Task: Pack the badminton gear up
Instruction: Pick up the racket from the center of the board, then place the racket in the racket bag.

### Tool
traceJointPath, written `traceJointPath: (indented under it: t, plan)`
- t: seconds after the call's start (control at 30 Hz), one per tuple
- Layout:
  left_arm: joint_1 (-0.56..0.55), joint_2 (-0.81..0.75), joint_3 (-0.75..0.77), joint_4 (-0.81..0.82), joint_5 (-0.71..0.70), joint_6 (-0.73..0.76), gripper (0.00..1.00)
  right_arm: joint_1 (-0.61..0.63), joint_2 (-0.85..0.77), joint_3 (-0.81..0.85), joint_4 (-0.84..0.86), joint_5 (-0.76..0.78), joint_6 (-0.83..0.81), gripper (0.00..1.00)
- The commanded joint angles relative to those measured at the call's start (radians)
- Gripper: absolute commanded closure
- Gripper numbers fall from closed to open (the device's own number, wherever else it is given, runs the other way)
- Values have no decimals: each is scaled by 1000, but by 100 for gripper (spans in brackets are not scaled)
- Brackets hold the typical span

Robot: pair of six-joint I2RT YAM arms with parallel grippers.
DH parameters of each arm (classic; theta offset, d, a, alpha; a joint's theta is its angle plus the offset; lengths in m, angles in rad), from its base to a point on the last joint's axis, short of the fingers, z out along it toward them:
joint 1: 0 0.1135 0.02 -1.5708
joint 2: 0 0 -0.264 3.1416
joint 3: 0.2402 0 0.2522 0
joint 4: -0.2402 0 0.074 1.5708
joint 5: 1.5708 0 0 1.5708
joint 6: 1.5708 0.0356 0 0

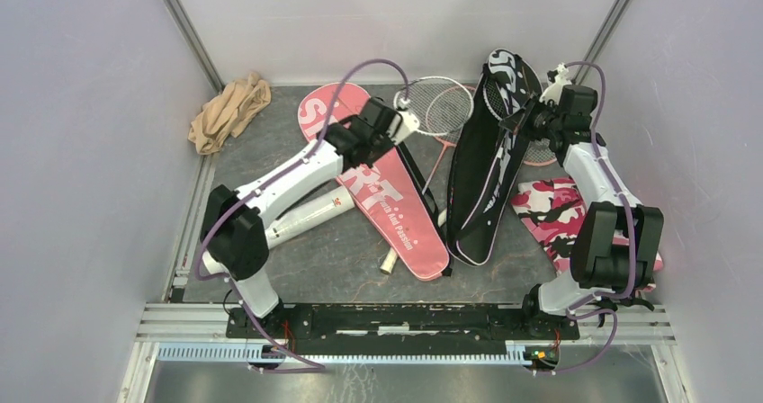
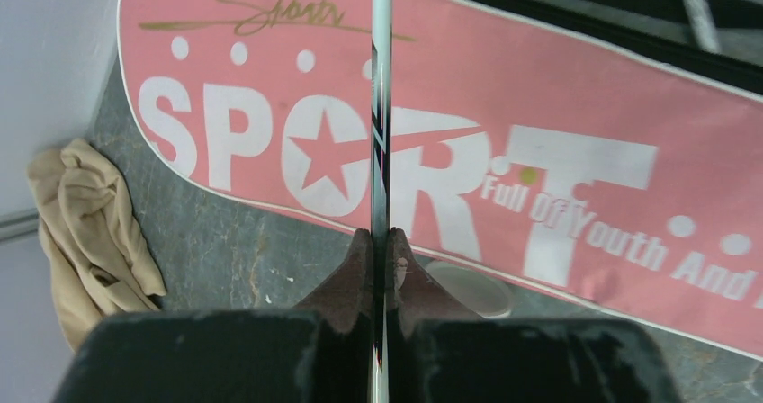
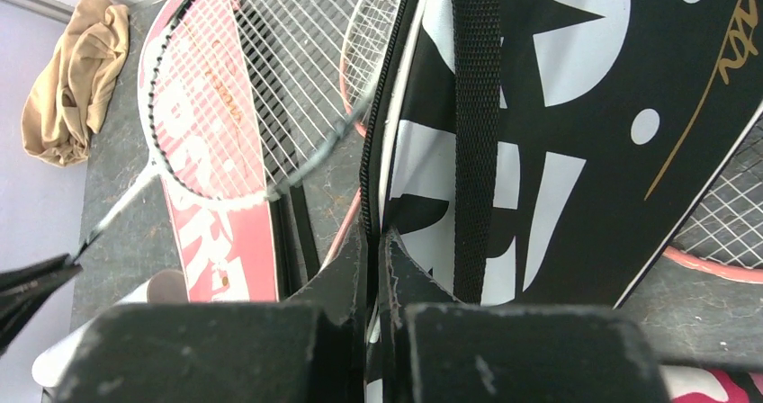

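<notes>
**Both grippers clamped: left on a racket shaft, right on the black bag's edge**

Directions are read from overhead, with 12 o'clock at the far wall. Nearest the arm bases, at about 6 o'clock on the table (image 1: 504,277), lies the white-handled racket (image 1: 389,261). Its grip rests against the narrow end of the pink SPORT bag (image 1: 387,196). The long white tube (image 1: 310,214) lies at 8 o'clock, partly under the left arm (image 1: 288,174) and just beside the pink bag's left edge. The pink camouflage cloth (image 1: 551,207) is spread at 4 o'clock beneath the right arm (image 1: 598,183).

The pink bag lies flat on a diagonal from 6 toward 11 o'clock. The black SPORT bag (image 1: 486,178) is just beside it, with its narrow end down near 6 o'clock and its wide end raised toward 1 o'clock.

Above the pink bag's lettering, the left gripper (image 2: 381,241) has its fingers pressed together on the thin shaft of a pale-framed racket (image 1: 436,106). That racket's strung head sits beyond the gripper at 12 o'clock.

The right gripper (image 3: 378,246) is closed tight on the black bag's zipped edge, beside a black webbing strap (image 3: 475,133). Past that bag's right edge a strung pink-rimmed head (image 3: 720,241) shows. Which racket it belongs to cannot be told.

Farthest off, the beige cloth (image 1: 229,111) is bunched in the 10 o'clock corner.
</notes>
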Motion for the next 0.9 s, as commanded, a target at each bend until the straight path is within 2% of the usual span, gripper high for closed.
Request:
traceJointPath:
  t: [0.0,0.23,0.57,0.73,0.87]
  plan:
    - [-90,-64,-40,138,-176,6,98,18,1,64,54,-8,4,100]
    - [-200,-52,-80,212,-269,4,98,28,12,58,51,-19,-4,100]
    - [-300,54,-8,248,-295,13,98,38,15,37,58,-42,-2,100]
    - [-323,132,66,261,-301,22,98,46,12,21,75,-65,3,100]
    - [-332,236,185,267,-263,-10,98,54,21,9,87,-94,6,100]
